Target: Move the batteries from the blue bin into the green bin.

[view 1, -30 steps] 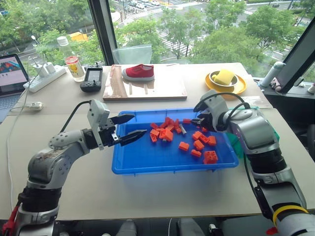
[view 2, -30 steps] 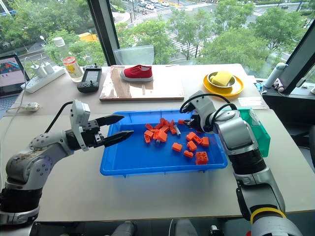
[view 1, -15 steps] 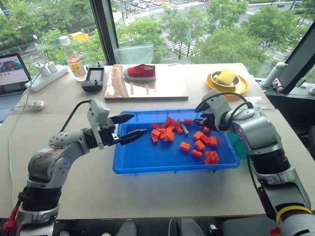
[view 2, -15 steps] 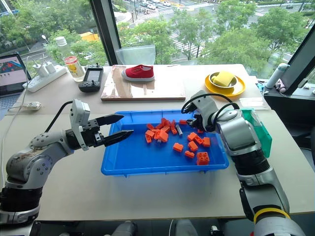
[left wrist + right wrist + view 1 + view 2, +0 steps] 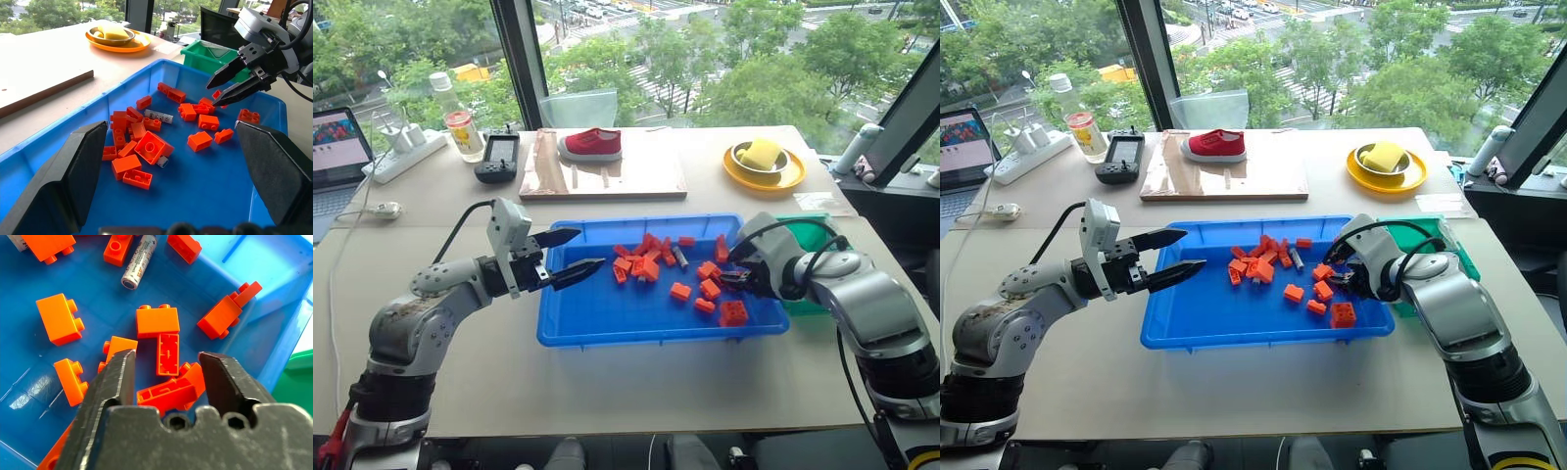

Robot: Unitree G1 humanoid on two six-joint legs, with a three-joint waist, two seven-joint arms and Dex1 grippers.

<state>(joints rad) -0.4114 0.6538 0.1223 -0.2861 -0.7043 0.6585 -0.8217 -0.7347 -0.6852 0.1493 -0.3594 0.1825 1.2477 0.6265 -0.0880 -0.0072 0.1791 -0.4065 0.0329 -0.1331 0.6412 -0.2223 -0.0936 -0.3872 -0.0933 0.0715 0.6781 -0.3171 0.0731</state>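
Observation:
The blue bin [image 5: 603, 315] lies mid-table, scattered with red-orange blocks [image 5: 641, 266]. One grey battery [image 5: 679, 258] rests among them toward the far side, and it is printed with dark marks in the left wrist view [image 5: 158, 116]. A second battery [image 5: 163, 161] pokes out from under the block pile. The green bin [image 5: 213, 55] stands just past the blue bin's right end. My right gripper [image 5: 732, 279] hovers open and empty over blocks at the right end, its fingers [image 5: 121, 377] spread. At the bin's left end my left gripper [image 5: 576, 253] hangs open and level, holding nothing.
Behind the bin lies a wooden board [image 5: 607, 171] with a red shoe [image 5: 590, 144]. A yellow plate [image 5: 766, 168] with a sponge sits at the back right. A bottle [image 5: 458, 122], a handheld controller [image 5: 497, 159], a power strip [image 5: 401, 152] and a laptop [image 5: 337, 147] fill the back left.
My right gripper has drawn back from the bin's far right corner toward the near right side, and its fingers have spread. The left arm has stayed still.

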